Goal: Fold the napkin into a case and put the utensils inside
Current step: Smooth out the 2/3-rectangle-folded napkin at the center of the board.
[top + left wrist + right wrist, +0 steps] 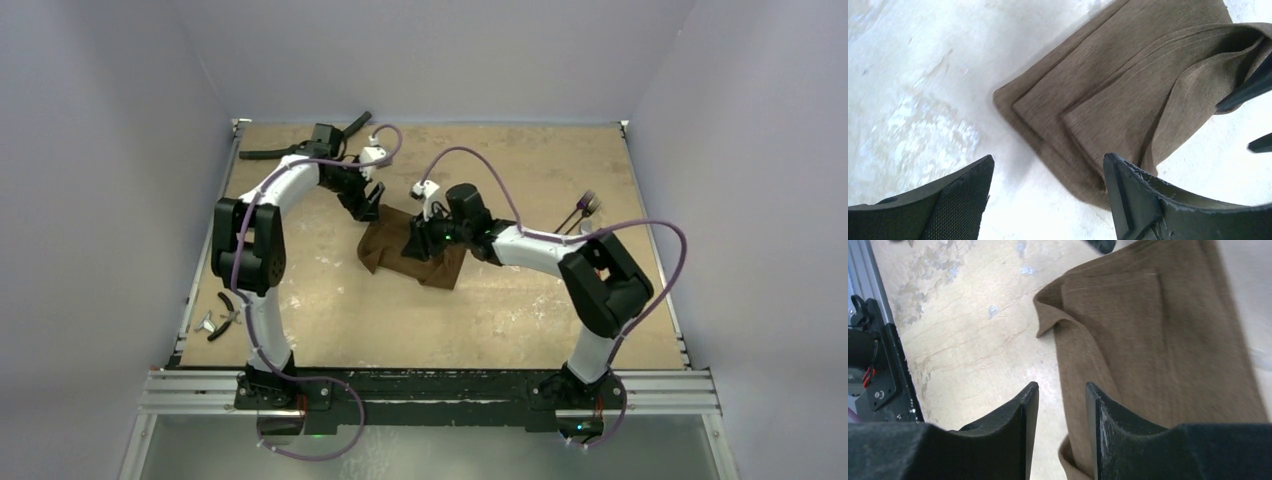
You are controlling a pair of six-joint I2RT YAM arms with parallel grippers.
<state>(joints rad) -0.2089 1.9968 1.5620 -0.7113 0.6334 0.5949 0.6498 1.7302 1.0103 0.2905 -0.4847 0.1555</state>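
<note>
While both claws hang low over the table [500, 310]: left claw [1048, 157] wide, nothing between its fingers. Right claw [1062, 386] narrow, gap empty. Napkin [1128, 90] folded in layers, just ahead of left claw; one right finger sits over its edge. Utensils [585, 208] well behind right claw, apart from napkin.

Napkin [385, 250] part-hidden, utensils [583, 208] tiny
Top view: R arm [530, 245] covers napkin's mid; utensils too small to count; small items [228, 308] at left unclear. Wrist views: napkin cut off by frame edges; R view slightly blurred.
</note>
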